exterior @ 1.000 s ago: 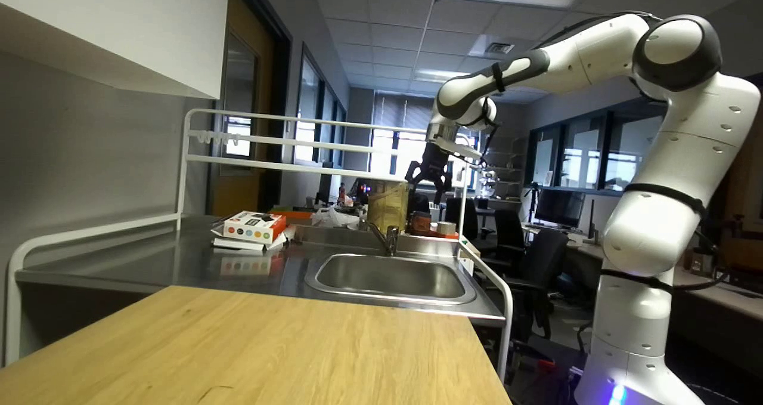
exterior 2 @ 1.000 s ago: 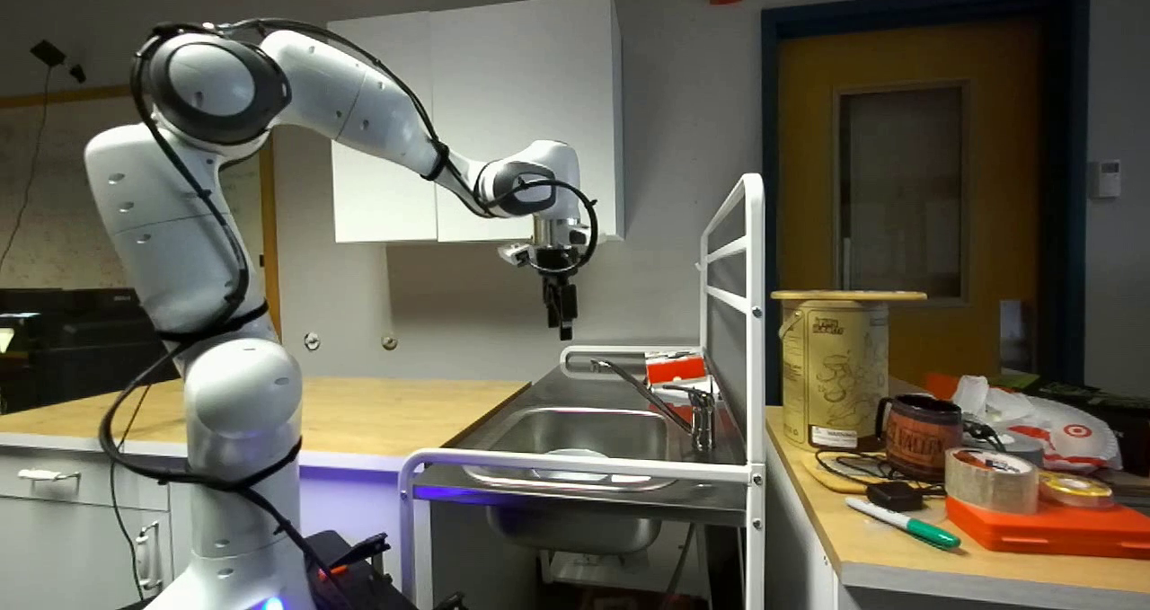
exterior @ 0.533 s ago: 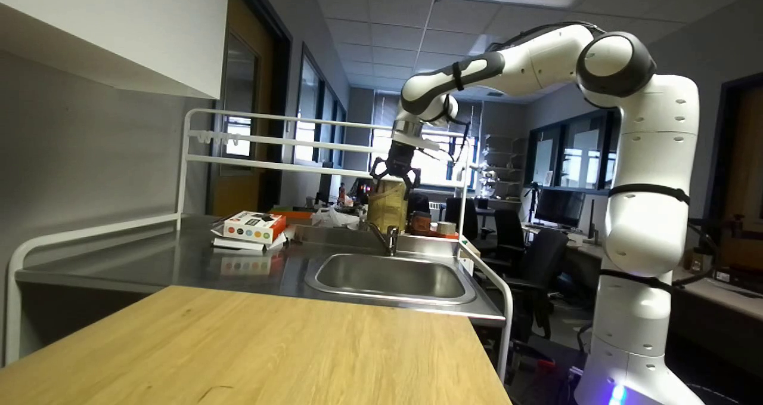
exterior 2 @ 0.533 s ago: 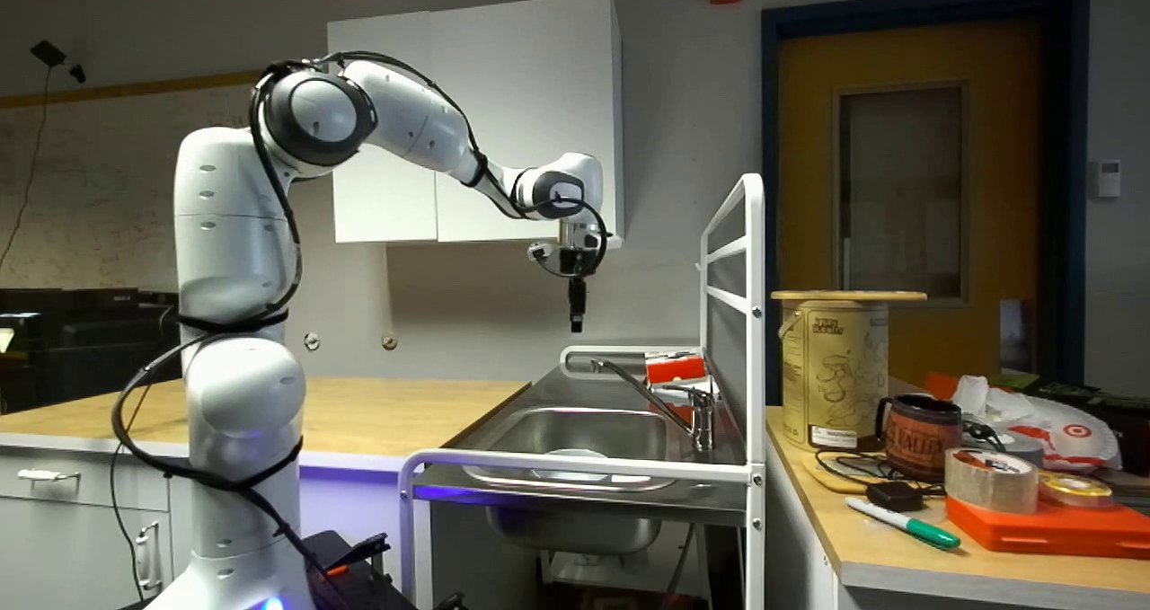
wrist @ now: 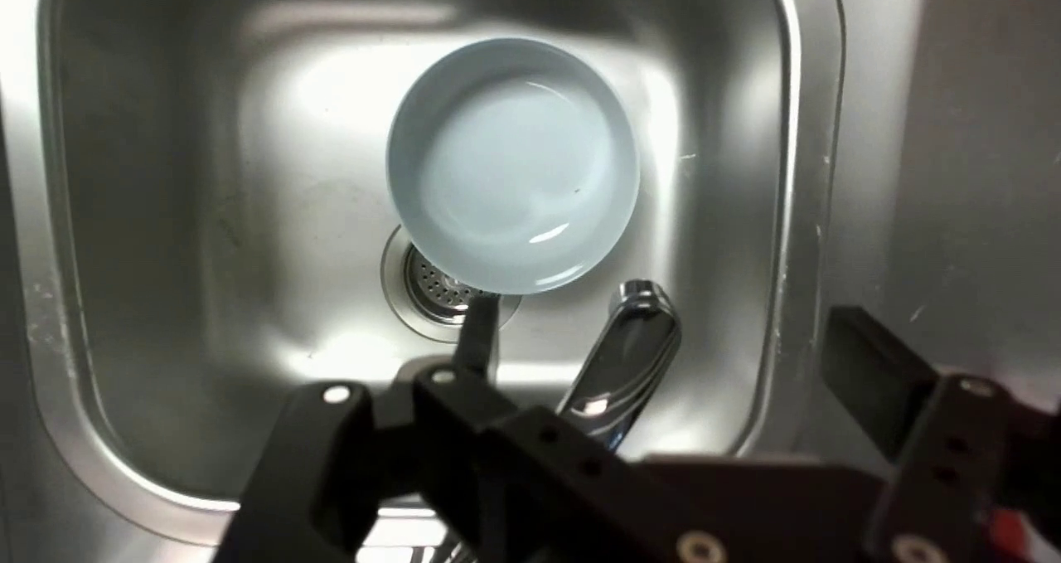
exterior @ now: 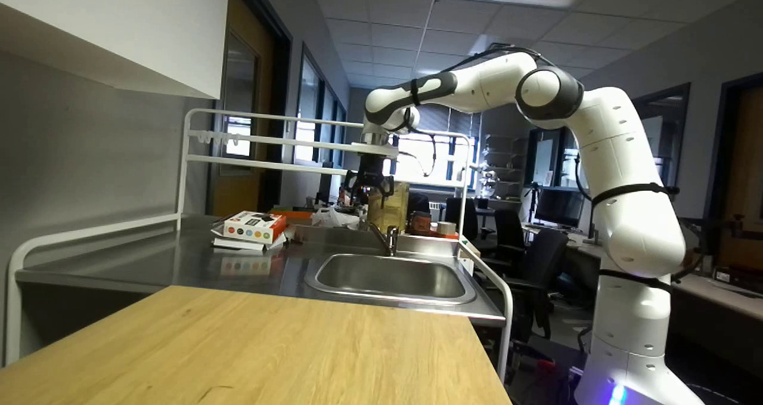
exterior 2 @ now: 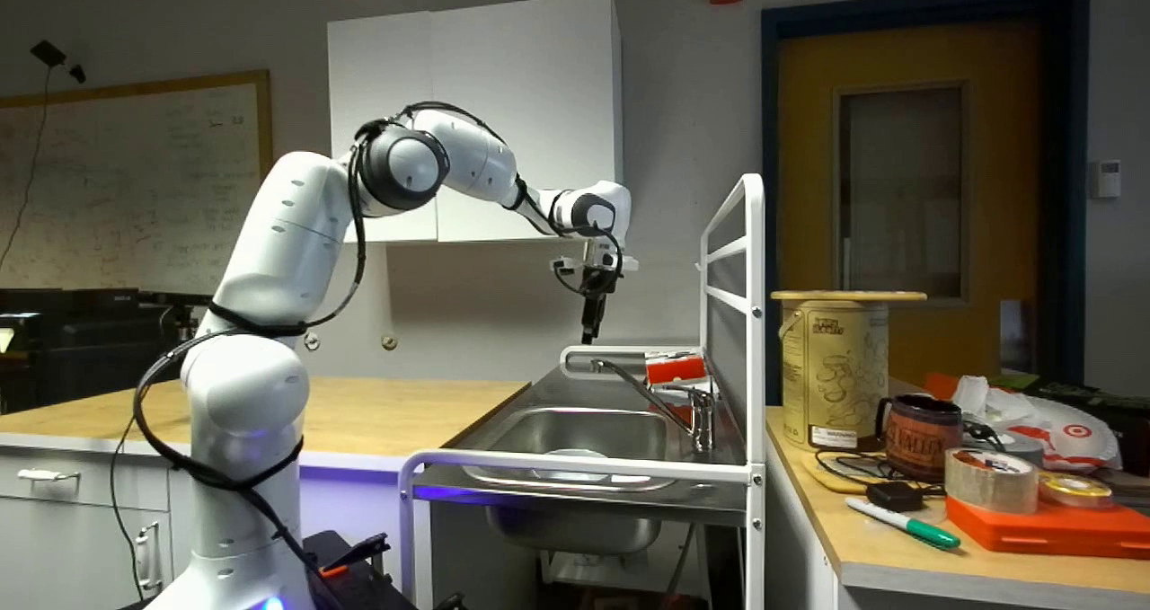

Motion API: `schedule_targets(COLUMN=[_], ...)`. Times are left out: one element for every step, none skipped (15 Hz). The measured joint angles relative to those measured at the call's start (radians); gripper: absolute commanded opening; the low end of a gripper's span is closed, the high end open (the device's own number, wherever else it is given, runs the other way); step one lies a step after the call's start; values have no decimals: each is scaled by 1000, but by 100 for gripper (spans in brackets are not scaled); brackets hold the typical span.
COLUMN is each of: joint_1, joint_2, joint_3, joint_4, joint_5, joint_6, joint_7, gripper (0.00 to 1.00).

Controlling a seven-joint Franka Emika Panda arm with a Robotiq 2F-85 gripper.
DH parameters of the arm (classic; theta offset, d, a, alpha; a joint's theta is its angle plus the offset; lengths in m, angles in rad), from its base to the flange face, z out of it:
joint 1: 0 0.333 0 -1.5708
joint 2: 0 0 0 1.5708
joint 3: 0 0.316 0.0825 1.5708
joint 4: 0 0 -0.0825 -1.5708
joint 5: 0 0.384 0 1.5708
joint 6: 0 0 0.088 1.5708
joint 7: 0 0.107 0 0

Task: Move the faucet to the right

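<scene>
The faucet is a small chrome tap with a long slanting spout at the back edge of the sink. It shows in both exterior views [exterior: 391,239] [exterior 2: 702,421], with its spout reaching over the basin. In the wrist view, the spout [wrist: 626,364] lies between my two fingers, and the nearer finger hides its lower part. My gripper [exterior: 368,195] is open and empty, and hangs well above the faucet without touching it. It also shows in an exterior view [exterior 2: 590,333], and its spread fingers show in the wrist view [wrist: 674,354]. The steel sink's rim [wrist: 814,57] surrounds the basin.
A pale bowl [wrist: 514,165] sits in the sink beside the drain [wrist: 435,285]. White rack rails [exterior: 268,165] [exterior 2: 575,464] run behind and beside the sink. A red-and-white box [exterior: 247,226] lies on the counter. A tan canister [exterior 2: 834,376] stands behind the rack. A white cupboard [exterior 2: 530,125] hangs above.
The arm has reached further out over the counter, and the gripper has come lower and turned clearly. The gripper stays open. The faucet has not moved.
</scene>
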Motion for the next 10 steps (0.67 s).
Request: schedule_targets(joint_1=[0, 0, -1, -3, -5, -7, -10, -13, -16, -20], joint_2=[40, 78, 114, 147, 178, 206, 231, 256, 279, 299], joint_3=[-6, -12, -19, -26, -32, -38, -42, -45, -47, -47], joint_4=[41, 76, 110, 140, 168, 192, 214, 237, 259, 281], joint_5=[1, 2, 4, 7, 12, 18, 26, 34, 40, 46], joint_6=[-32, -63, -93, -125, -156, -185, -212, -239, -265, -289], joint_7=[27, 52, 76, 99, 121, 140, 156, 171, 183, 194], gripper=[100, 100, 100, 100, 100, 100, 75, 73, 68, 60])
